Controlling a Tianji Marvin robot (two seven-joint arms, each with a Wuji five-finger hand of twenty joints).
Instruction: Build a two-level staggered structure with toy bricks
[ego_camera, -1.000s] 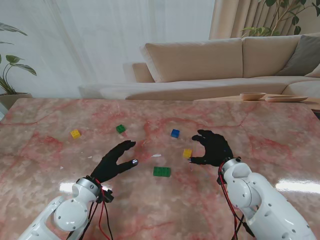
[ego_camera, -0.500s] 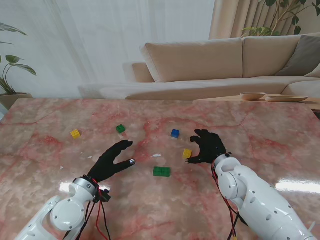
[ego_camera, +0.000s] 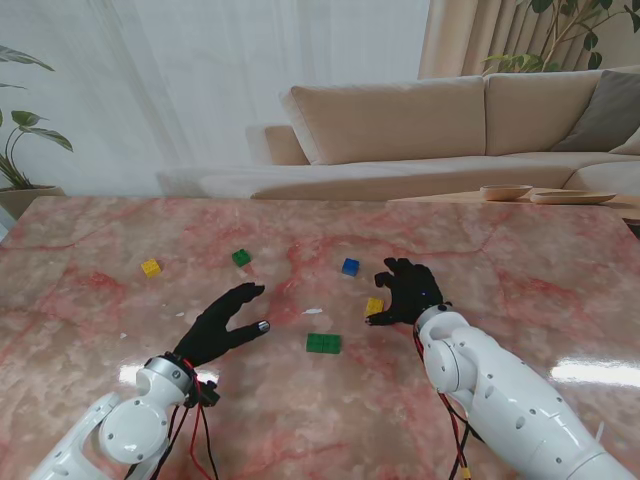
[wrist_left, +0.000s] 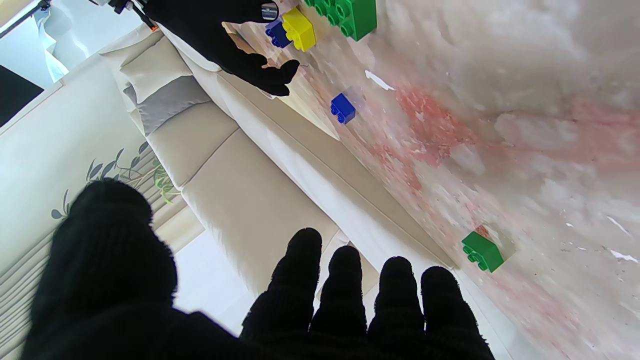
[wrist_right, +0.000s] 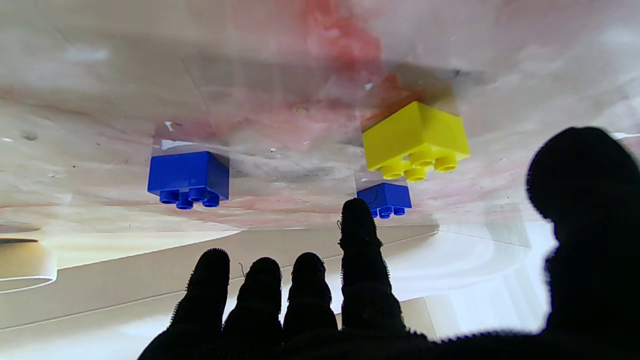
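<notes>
Since a second ago the right hand (ego_camera: 408, 291) has slid left and farther from me, closing on the yellow brick (ego_camera: 375, 306) until thumb and fingers flank it; the left hand (ego_camera: 224, 321) has hardly shifted. Whether the right hand touches the yellow brick cannot be told, but it holds nothing: its fingers (wrist_right: 360, 250) are spread with the thumb well apart, and the wrist view shows the brick sitting free on the desk (ego_camera: 120, 240).

Left hand, also bare, hovers with fingers apart near the desk's near left part, thumb tip pointing right toward the wide green brick (ego_camera: 323, 343), which lies between the two hands and nearer to me than the yellow one.

Just beyond the right hand's fingertips sits a blue brick (ego_camera: 350, 266). A small green brick (ego_camera: 241, 258) rests farther left, and another yellow brick (ego_camera: 151, 267) lies farther left still. All six bricks stand apart, none stacked.
</notes>
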